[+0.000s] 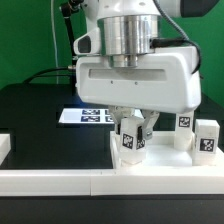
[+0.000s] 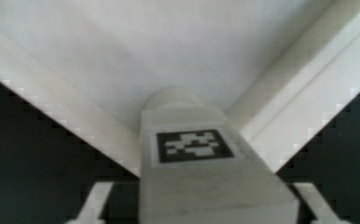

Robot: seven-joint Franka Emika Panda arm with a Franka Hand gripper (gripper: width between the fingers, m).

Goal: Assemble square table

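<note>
Pincer (image 1: 134, 128) down low now at the front of the scene, its pale fingers (image 1: 147, 124) straddling a short white blocky leg (image 1: 130, 141) with a black-and-white marker tag on its face. And the fingers are still closing on that leg's sides, jaws drawing in about it, so it reads as not yet a grip, not yet narrowed to the width of the block. Up close in the wrist view, the same leg (image 2: 198, 150) stands between the two pale fingertips (image 2: 99, 200), tag square to the camera, one fingertip on each side of it.

That leg stands upright on a wide white plastic surface with a raised rim (image 1: 60, 165), which looks like the large square table top, lying flat along the near edge of the black tabletop (image 1: 35, 110). In the wrist view the raised white rims (image 2: 70, 80) run away in a V behind the leg, with dark tabletop outside them.

Over at the exterior view's right, two more white tagged legs: one (image 1: 206, 140) right at the edge, another (image 1: 184, 128) just beside it, partly behind the arm's big white housing (image 1: 135, 80). Further back, the flat white marker board (image 1: 85, 114) lies on the black tabletop, well apart from the leg between the fingers. Green backdrop (image 1: 30, 35) behind everything.
</note>
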